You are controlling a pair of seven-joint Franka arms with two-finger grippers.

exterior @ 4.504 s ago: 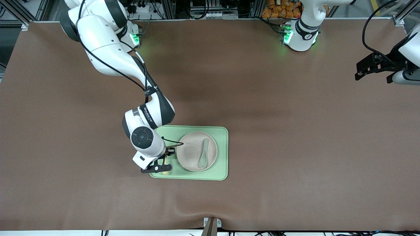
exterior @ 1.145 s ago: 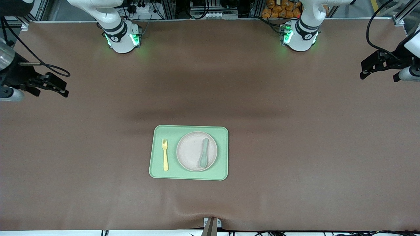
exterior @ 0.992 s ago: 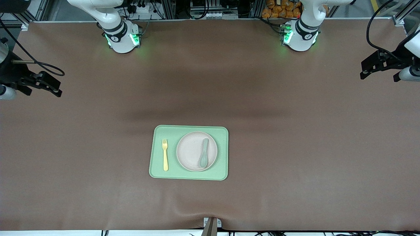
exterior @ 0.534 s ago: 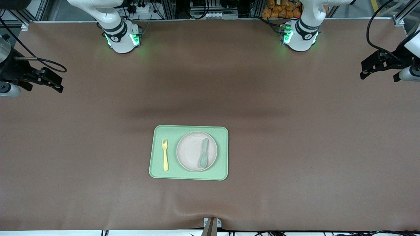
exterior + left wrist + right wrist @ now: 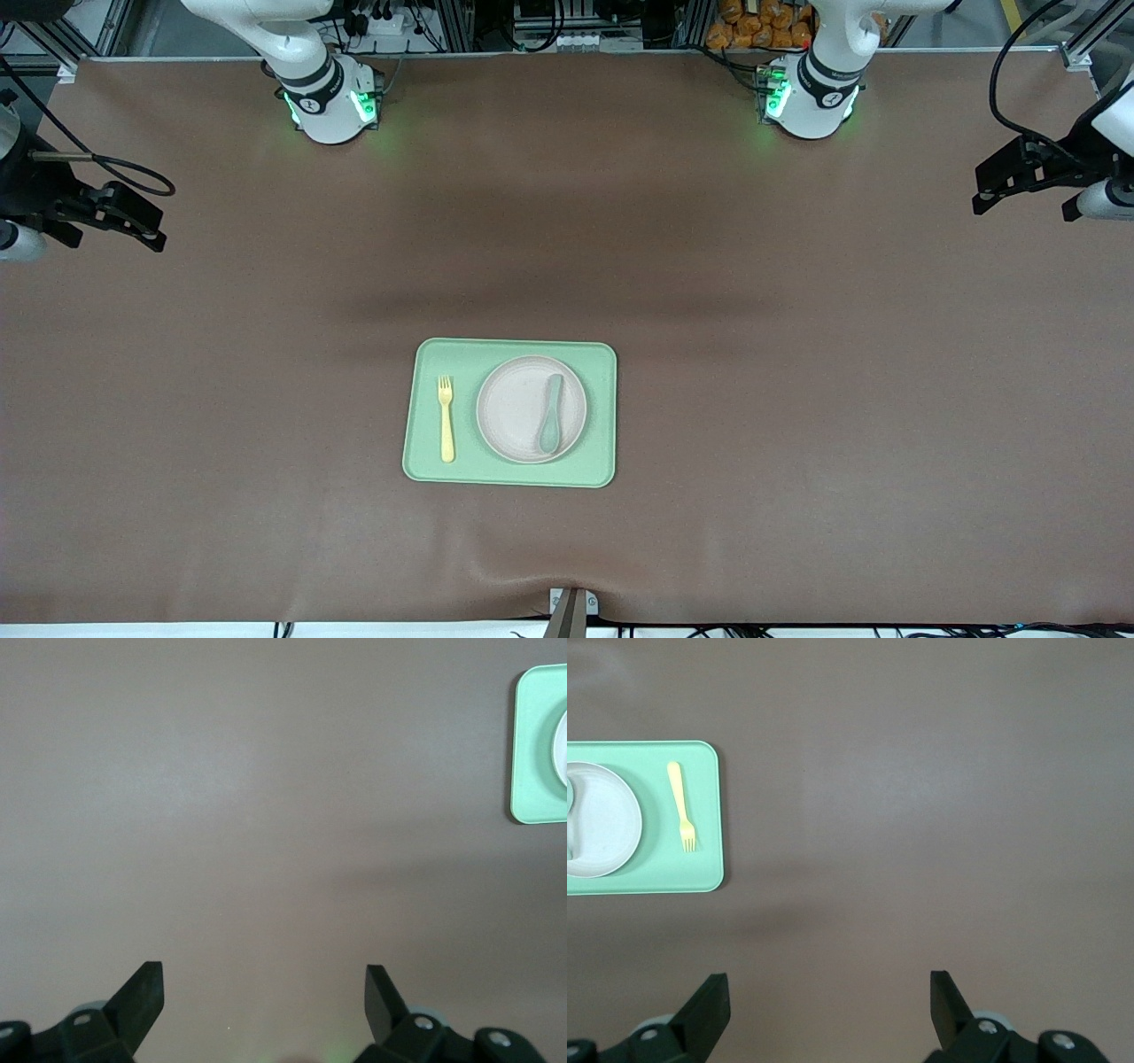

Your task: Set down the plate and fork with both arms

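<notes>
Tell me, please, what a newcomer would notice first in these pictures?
The pale green tray stands out on the brown table, toward the camera. On it lie a cream plate with a teal spoon in it, and a yellow fork beside the plate, toward the right arm's end. The right gripper and left gripper hang open over the table's two ends.

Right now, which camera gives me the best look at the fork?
The front view: the fork lies whole and unobstructed on the tray beside the plate. The right wrist view also shows the whole fork. The left wrist view shows only a tray corner, no fork.
</notes>
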